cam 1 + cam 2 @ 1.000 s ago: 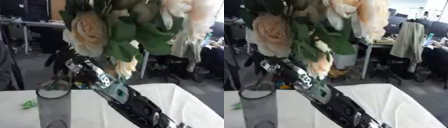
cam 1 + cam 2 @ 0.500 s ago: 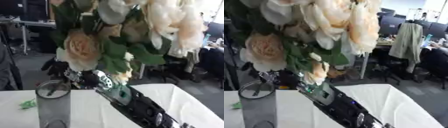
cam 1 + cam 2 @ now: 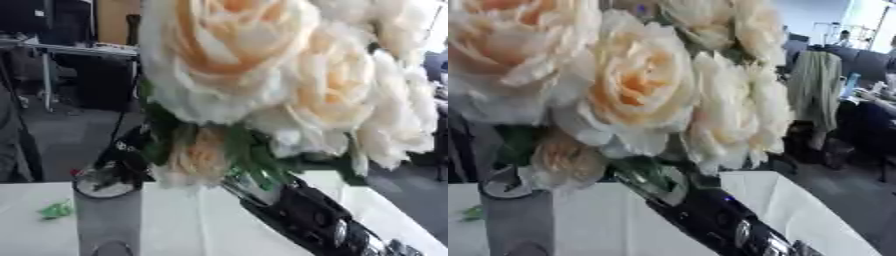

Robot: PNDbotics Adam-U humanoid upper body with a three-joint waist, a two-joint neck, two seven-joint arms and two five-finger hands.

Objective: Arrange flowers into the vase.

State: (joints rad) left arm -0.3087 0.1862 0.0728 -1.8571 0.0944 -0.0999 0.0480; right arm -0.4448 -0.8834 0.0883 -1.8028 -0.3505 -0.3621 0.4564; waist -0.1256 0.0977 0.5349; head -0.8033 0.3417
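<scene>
Left eye view: a bunch of cream and peach flowers (image 3: 289, 85) fills the upper and middle frame, held so close to the head camera that the blooms blur and hide most of the room behind. The right arm (image 3: 324, 222) runs from the lower right corner up toward the centre, disappearing under the green leaves; the hand itself is partly hidden behind blooms and foliage, but its black fingers show at the left edge of the blooms, just above the vase mouth; whether they are curled round the stems cannot be told. The bunch hangs in the air above the arm's end, which suggests the arm carries it. At lower left stands the vase (image 3: 107, 212), a grey cylinder upright on the white table (image 3: 192, 225), its round mouth just beside and below the lowest bloom. That placement reads as the stems being lined up over the opening, blooms kept high so the stalks can drop in; the stem ends are hidden, so whether they have entered the mouth is unclear. A small green scrap (image 3: 57, 209) lies on the table left of the vase. No left hand shows in either view
</scene>
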